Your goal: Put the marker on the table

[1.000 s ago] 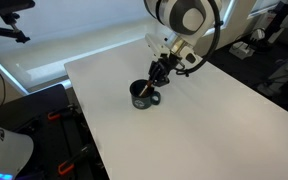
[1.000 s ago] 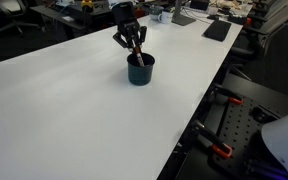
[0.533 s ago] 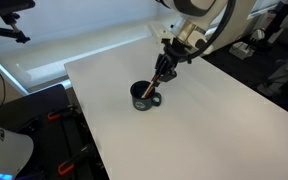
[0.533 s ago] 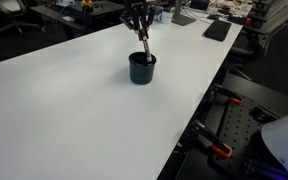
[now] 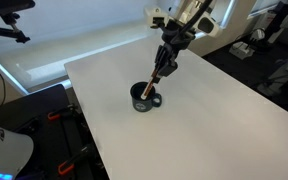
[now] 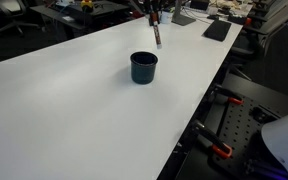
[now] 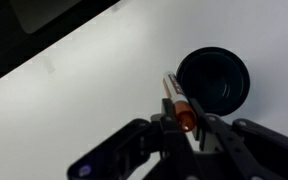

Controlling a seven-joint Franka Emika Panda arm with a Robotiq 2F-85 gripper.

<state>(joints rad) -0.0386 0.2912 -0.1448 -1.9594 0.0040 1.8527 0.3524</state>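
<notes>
Over table (image 5: 204, 120), marker (image 7: 180, 105) clenched in hand (image 7: 187, 130), sticking out below it, clear above dark cup (image 5: 144, 96).

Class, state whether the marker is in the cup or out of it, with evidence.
Out. In an exterior view the marker hangs clear of the cup, higher than its rim, held by the gripper.

No readable text, label, brand, number or sign in any view. Wrist view, centre of frame: marker (image 7: 178, 103) barrel too blurred for any print. Right of centre: dark cup (image 7: 213, 80), plain surface, nothing legible. White table (image 7: 94, 90): nothing legible.
</notes>
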